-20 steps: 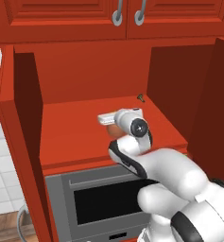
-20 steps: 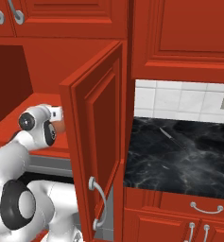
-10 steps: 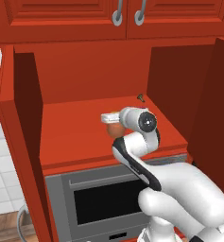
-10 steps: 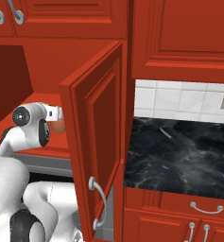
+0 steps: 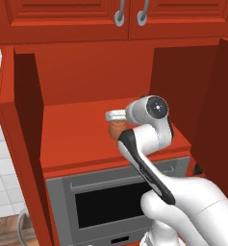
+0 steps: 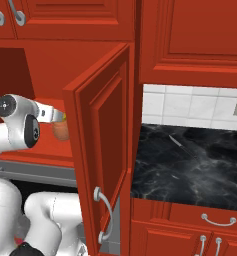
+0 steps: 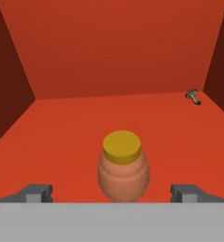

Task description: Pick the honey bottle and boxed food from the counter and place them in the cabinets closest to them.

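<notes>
The honey bottle [image 7: 122, 168] stands upright on the open cabinet's shelf [image 7: 61, 137] — near its front edge, about midway across. The gripper [image 7: 112, 193] is spread wide, a fingertip [image 7: 35, 193] on each side of the bottle, neither touching. A small mushroom [image 7: 193, 96] lies at the shelf's back right corner.

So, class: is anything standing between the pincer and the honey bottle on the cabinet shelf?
Nothing visible. The honey bottle stands upright on the shelf, directly ahead of the open pincer, whose fingertips flank it without touching.
</notes>
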Tool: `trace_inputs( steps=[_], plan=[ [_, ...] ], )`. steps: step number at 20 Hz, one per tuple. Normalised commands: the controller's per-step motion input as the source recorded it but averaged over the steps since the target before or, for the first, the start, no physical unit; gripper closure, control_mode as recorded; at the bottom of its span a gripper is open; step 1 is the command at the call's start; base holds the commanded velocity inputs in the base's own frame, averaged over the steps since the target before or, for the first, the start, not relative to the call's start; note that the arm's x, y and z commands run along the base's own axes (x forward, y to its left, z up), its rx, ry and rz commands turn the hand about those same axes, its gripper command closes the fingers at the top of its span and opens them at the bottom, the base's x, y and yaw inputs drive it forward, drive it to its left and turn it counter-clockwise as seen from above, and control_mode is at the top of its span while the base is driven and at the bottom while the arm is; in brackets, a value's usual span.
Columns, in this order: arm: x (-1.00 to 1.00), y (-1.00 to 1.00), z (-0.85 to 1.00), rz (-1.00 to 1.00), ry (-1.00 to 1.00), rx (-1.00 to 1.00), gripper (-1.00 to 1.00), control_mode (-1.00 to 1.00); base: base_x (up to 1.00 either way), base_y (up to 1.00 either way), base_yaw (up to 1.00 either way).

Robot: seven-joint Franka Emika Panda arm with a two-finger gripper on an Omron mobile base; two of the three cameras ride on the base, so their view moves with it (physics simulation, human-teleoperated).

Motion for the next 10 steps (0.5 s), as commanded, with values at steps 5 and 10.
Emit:
trace_inputs(
  steps=[5, 10],
  plan=[
    [-0.99, -0.09, 0.0, 0.0, 0.08, -0.01, -1.0, -1.0, 0.0, 0.0, 0.0],
    [-1.0, -0.15, 0.0, 0.0, 0.06, 0.0, -1.0, -1.0, 0.0, 0.0, 0.0]
  ],
)
